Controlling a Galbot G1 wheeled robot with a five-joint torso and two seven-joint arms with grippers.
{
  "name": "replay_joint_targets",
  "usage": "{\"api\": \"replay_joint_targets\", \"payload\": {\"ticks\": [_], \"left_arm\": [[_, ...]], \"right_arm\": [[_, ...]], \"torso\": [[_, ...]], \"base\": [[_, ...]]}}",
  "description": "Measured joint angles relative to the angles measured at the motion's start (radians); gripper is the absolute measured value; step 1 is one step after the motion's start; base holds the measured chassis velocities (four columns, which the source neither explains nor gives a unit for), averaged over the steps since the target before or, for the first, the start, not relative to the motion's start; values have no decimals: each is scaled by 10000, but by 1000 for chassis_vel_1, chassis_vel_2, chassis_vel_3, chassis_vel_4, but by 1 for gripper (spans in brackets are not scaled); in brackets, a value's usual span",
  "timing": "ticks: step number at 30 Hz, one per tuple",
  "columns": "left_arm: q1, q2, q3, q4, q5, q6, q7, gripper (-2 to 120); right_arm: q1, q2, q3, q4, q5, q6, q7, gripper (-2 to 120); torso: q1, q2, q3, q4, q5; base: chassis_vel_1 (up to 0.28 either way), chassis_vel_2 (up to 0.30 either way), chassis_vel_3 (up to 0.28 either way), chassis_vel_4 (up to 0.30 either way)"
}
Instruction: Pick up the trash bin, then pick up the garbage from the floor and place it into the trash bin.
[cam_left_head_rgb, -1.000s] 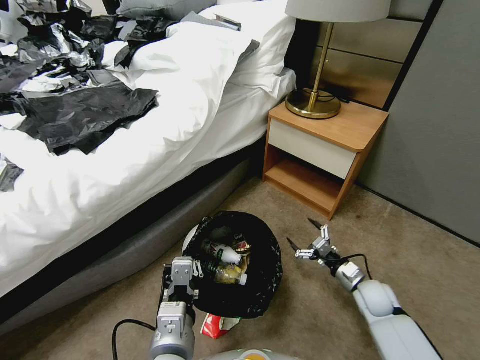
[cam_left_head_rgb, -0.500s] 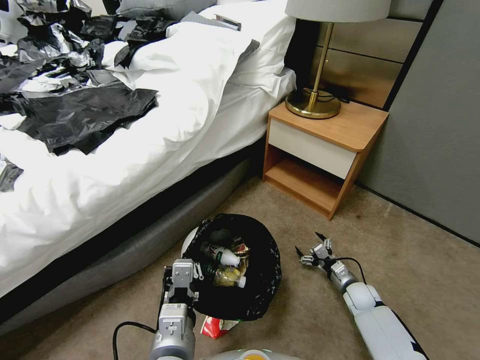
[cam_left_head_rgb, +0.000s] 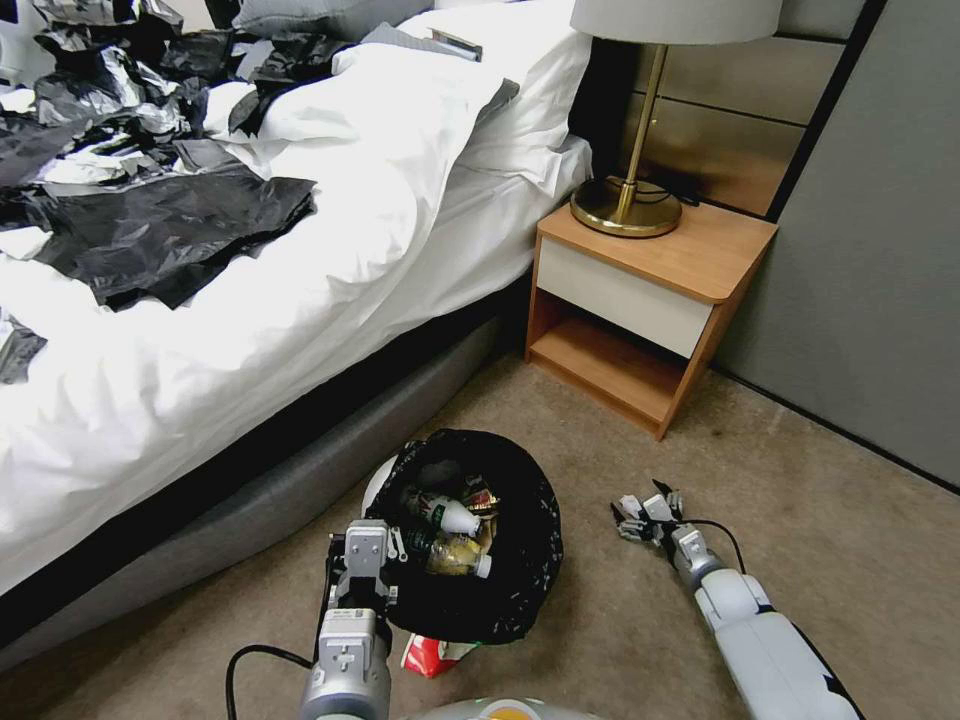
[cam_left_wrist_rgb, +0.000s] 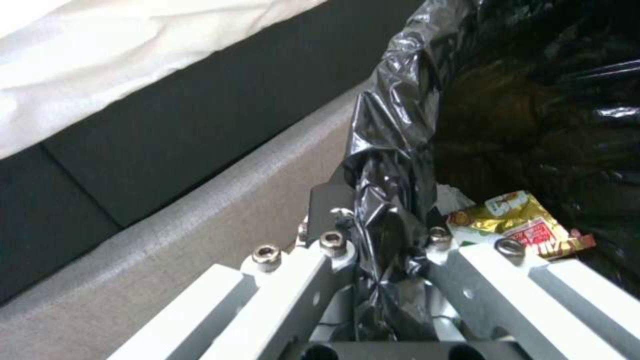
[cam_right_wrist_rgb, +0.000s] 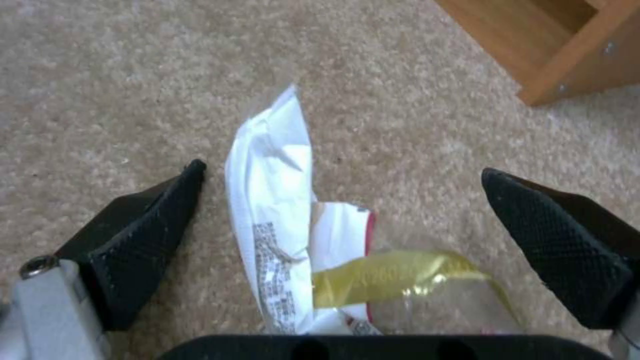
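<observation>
On the left, the left hand (cam_left_head_rgb: 367, 562) is pinched on the left rim of the trash bin (cam_left_head_rgb: 470, 530), its fingers (cam_left_wrist_rgb: 467, 265) clamping the black bag liner (cam_left_wrist_rgb: 393, 165) folded over that edge. The bin sits by the grey bed base (cam_left_head_rgb: 250, 500), and inside it lie small bottles (cam_left_head_rgb: 445, 515) and a yellow wrapper (cam_left_wrist_rgb: 513, 220). A red-white packet (cam_left_head_rgb: 435, 652) lies on the floor just beside the bin's near side, partly under it.

Further right, the right hand (cam_left_head_rgb: 645, 515) is low over the carpet (cam_left_head_rgb: 600, 620), near the wooden nightstand (cam_left_head_rgb: 650, 300). Its two black fingertips (cam_right_wrist_rgb: 153, 225) are spread wide, with a white wrapper (cam_right_wrist_rgb: 280, 215) with a clear yellow-banded tail lying flat on the floor between them, touching neither tip.

The step in hand looks like the pick of this wrapper. To do it well, I judge the tips should press down into the pile on both sides before closing, since thin flat film tends to slide away. Closing across the wrapper's narrow width, near its crumpled middle, should give the surest hold. The left hand should keep the bin steady and level.
</observation>
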Motion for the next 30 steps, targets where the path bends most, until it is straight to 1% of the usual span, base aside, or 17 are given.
{"api": "replay_joint_targets", "payload": {"ticks": [8,9,10,11,13,14,16,18,20,21,22,24,25,26,28,29,30], "left_arm": [[-6,6,10,0,-5,3,-5,2],[-10,4,18,1,-5,3,-5,2],[-21,3,30,1,-4,3,-5,2],[-21,3,30,1,-4,3,-5,2],[-24,2,45,0,-1,4,-5,2],[-24,2,45,0,-1,4,-5,2],[-19,1,53,0,7,4,-5,2],[1,2,56,-2,17,3,-5,2],[3,3,56,-4,17,4,-5,2],[4,4,53,-10,18,3,-6,2],[4,4,53,-10,18,3,-6,2],[3,3,54,-11,18,2,-6,2],[-2,-1,54,-11,18,2,-6,2],[-2,-1,54,-11,18,2,-6,2],[-9,-5,58,-11,20,1,-7,2],[-16,-9,65,-11,21,1,-8,2],[-16,-9,65,-11,21,1,-8,2]], "right_arm": [[-81,-49,-13,-249,986,-123,6,100],[-126,-42,-25,-238,1121,-157,17,98],[-237,-11,-46,-202,1328,-177,44,93],[-237,-11,-46,-202,1328,-177,44,93],[-376,52,-45,-118,1354,-159,66,82],[-376,52,-45,-118,1354,-159,66,82],[-410,90,-59,-86,1352,-150,81,73],[-439,117,-83,-12,1316,-147,96,61],[-448,120,-87,9,1307,-147,97,60],[-474,131,-98,77,1283,-148,104,52],[-474,131,-98,77,1283,-148,104,52],[-494,138,-105,133,1270,-148,118,45],[-503,142,-109,177,1259,-151,146,37],[-503,142,-109,177,1259,-151,146,37],[-519,144,-111,216,1250,-154,151,31],[-526,140,-111,272,1249,-181,176,24],[-526,140,-111,272,1249,-181,176,24]], "torso": [[0,1,-1,2,-3],[0,1,-1,2,-3],[-1,1,-1,0,-4],[-1,1,-1,0,-4],[0,3,-2,-3,-8],[0,3,-2,-3,-8],[-1,3,-2,-6,-8],[-1,3,-1,-5,-4],[-1,3,-1,-4,-3],[-1,2,0,-3,1],[-1,2,0,-3,1],[-1,2,0,-1,5],[-1,1,1,1,4],[-1,1,1,1,4],[0,2,2,1,8],[-1,1,2,2,2],[-1,1,2,2,2]], "base": [[0,0,0,0],[0,0,0,0],[0,0,0,0],[0,0,0,0],[0,0,0,0],[0,0,0,0],[0,0,0,0],[0,0,0,0],[0,0,0,0],[0,0,0,0],[0,0,0,0],[0,0,0,0],[0,0,0,0],[0,0,0,0],[0,0,0,0],[0,0,0,0],[0,0,0,0]]}}
